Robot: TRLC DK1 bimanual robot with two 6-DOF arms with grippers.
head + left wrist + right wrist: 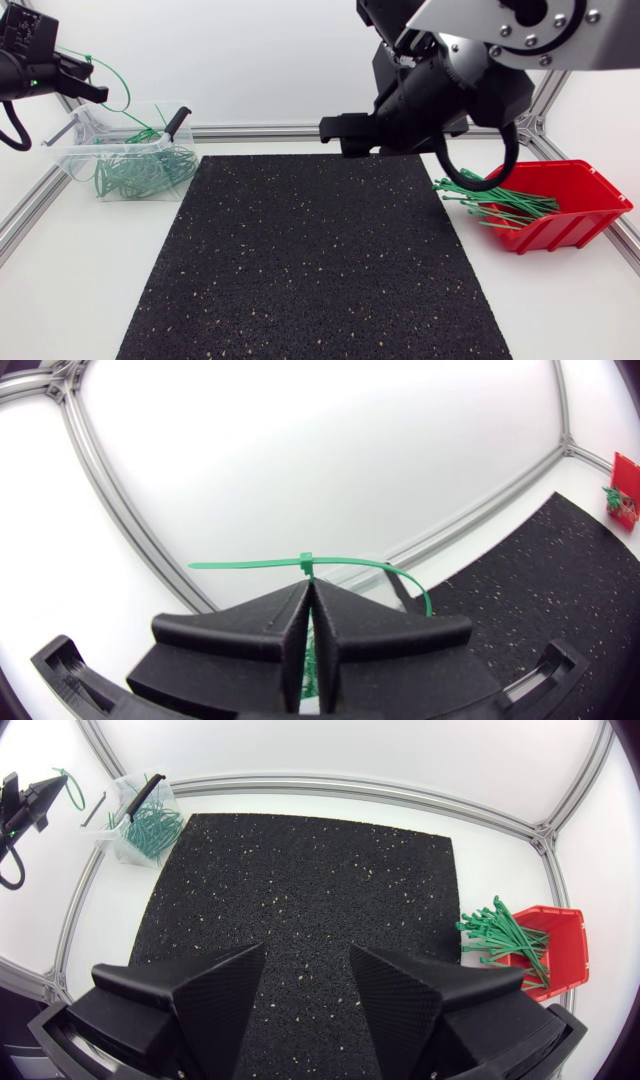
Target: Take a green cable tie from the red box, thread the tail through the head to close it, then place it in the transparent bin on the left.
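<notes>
L gripper [308, 588] pinches looped green cable tie [305, 563] above transparent bin [75, 150], back-left corner of table [60, 300]. R gripper [307, 952]: jaws spread, empty. Placing step, I'd judge; next: lower & let go.

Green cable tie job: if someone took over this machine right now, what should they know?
Left gripper: shut on a green cable tie, tail already through its head, held up near the transparent bin.
Right gripper: open, empty, above the black mat.
Red box holds loose ties; the bin holds looped ties.
Left to do: drop this tie into the bin.
</notes>
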